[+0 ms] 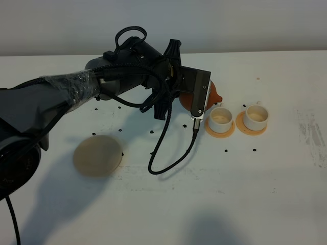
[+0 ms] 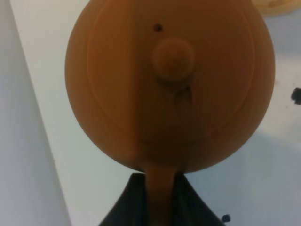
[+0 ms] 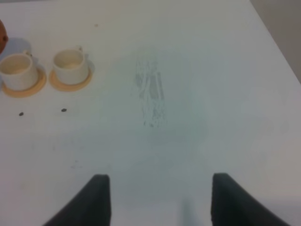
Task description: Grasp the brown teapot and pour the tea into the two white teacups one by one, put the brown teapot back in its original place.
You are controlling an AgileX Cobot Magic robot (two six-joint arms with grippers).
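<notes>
Your left gripper [image 2: 160, 200] was clamped on the loop handle of the brown teapot [image 2: 169, 84], jaws drawn narrow around it. Your right gripper [image 3: 160, 197] stood wide and held nothing above the bare table [image 3: 197, 70]. In the exterior view the teapot [image 1: 216, 95] appeared raised and was mostly hidden behind the left wrist. Its spout sat just at 11 o'clock of the nearer teacup [image 1: 221, 117], and the second teacup [image 1: 256, 116] sat close by at 3 o'clock of the first. The beige coaster [image 1: 97, 155] lay well apart, at 8 o'clock of the teapot. The step in hand was judged to be the first pour. To do it well, you had to centre the spout over the cup's mouth before tilting, tilt slowly, hold the spout low, and watch the lid, which looked loose. Counted: one teapot, two teacups, two saucers [image 1: 219, 133], one coaster. Neither cup showed dark tea.
</notes>
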